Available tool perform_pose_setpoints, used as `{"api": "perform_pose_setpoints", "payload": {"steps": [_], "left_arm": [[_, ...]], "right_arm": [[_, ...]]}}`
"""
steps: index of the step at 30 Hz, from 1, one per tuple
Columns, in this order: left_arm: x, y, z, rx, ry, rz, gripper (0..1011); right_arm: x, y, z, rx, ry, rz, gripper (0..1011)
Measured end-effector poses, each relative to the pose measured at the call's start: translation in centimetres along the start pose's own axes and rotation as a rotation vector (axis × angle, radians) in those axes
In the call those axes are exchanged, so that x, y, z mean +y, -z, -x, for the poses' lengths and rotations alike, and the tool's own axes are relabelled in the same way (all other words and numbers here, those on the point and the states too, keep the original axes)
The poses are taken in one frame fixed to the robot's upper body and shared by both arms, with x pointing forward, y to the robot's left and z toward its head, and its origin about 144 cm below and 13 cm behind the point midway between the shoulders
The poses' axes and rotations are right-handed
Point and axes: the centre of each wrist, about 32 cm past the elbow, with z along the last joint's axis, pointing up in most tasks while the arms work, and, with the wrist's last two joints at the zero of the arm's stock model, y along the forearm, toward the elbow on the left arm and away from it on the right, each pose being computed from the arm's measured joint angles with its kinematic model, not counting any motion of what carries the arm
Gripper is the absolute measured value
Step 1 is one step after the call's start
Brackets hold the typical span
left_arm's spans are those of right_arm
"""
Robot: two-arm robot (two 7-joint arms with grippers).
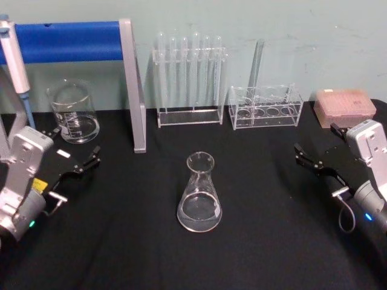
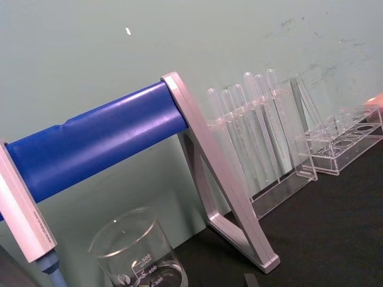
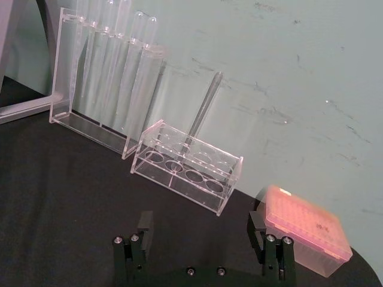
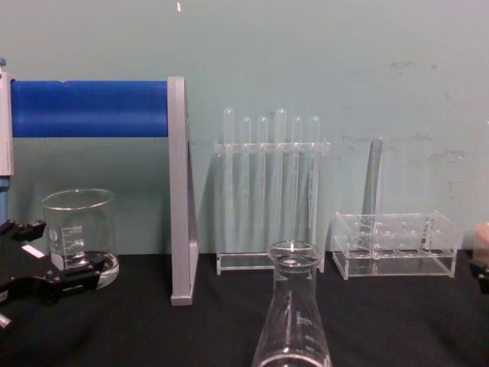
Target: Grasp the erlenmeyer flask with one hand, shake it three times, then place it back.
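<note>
The clear glass erlenmeyer flask [image 1: 199, 194] stands upright and alone at the middle of the black table; the chest view shows its neck and rim close up [image 4: 292, 317]. My left gripper [image 1: 75, 145] hovers open to the flask's left, near the beaker, with nothing between its fingers [image 4: 55, 256]. On the other side my right gripper [image 1: 317, 140] is also open and holds nothing; its two black fingers stand wide apart in the right wrist view [image 3: 200, 227]. Both grippers are well apart from the flask.
A glass beaker [image 1: 74, 112] sits at the back left beside a grey stand with a blue bar [image 1: 130, 84]. Behind the flask are a tall test tube rack [image 1: 190, 78] and a low acrylic rack [image 1: 266, 107] with one tube. A pink tip box [image 1: 344, 106] is back right.
</note>
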Motion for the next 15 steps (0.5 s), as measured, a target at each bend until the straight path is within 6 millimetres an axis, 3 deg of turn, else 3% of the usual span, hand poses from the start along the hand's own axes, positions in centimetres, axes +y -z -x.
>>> {"api": "perform_pose_setpoints", "payload": {"steps": [15], "left_arm": [[0.00,0.00,0.00,0.000,0.000,0.000,1001]], "right_arm": [[0.00,0.00,0.00,0.000,0.000,0.000,1003]]}}
